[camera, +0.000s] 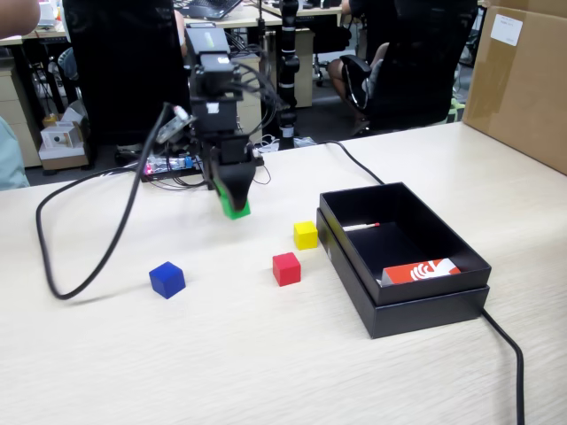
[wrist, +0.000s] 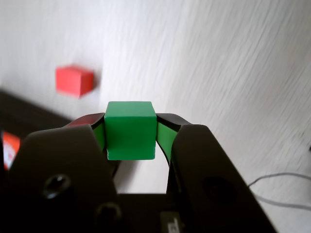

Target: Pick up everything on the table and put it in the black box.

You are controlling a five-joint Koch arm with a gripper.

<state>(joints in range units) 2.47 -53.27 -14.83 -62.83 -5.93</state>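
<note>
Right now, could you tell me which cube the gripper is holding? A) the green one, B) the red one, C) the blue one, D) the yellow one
A: the wrist view shows the green cube clamped in the gripper, and the fixed view shows it lifted above the table, while the blue cube, red cube and yellow cube sit on the table.

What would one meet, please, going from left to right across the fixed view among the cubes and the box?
Blue cube → green cube, held off the table in the gripper → red cube → yellow cube → black box.
</note>
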